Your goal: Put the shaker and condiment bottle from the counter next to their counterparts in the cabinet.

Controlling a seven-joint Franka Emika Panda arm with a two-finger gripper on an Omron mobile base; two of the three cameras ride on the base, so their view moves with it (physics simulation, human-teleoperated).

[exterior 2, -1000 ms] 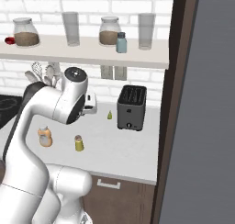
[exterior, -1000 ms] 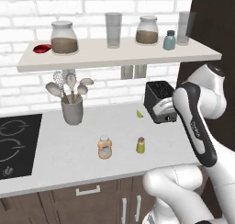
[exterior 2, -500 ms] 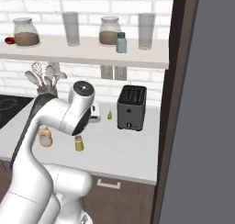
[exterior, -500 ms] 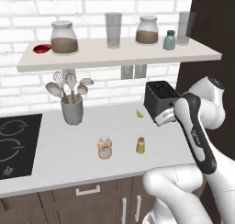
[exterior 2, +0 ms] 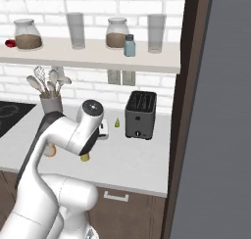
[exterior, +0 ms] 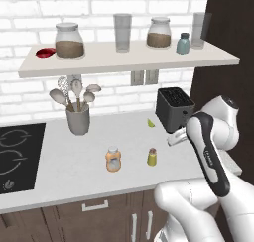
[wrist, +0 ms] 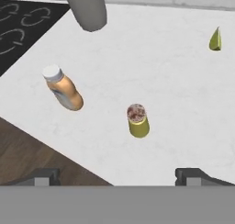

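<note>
1. Your gripper (wrist: 117,177) sits above the counter (exterior: 59,171) front edge, looking down; fingertips (wrist: 43,176) wide apart at the bottom of hand view, nothing btwn them – jaws open, empty.
2. Shaker (wrist: 137,120) stands upright on the counter just ahead of the gripper; olive-yellow body, brown speckled cap. Also seen in left base view (exterior: 152,157), and partly behind the arm in right base view (exterior 2: 85,157).
3. Condiment bottle (wrist: 64,88) stands near the shaker, apart from it, toward the cooktop (exterior: 15,156); orange body, white label band, pale grey cap. Left base view has it at (exterior: 113,159).
4. Cabinet (exterior: 124,60) shelf, left to right in left base view: red bottle (exterior: 45,52) lying at the end, glass jar (exterior: 69,40) part-filled w/ brown stuff, lid on; tall glass (exterior: 122,32), looks empty; 2nd glass jar (exterior: 159,33) w/ brown fill, lid on; blue-grey shaker (exterior: 183,43); another tall glass (exterior: 198,30), looks empty.
5. Grey utensil pot (exterior: 78,119) on the counter holds spoons and a whisk, standing up.
6. Black toaster (exterior: 174,108) at the counter's back right; small green wedge (exterior: 151,122) lies beside it.
</note>
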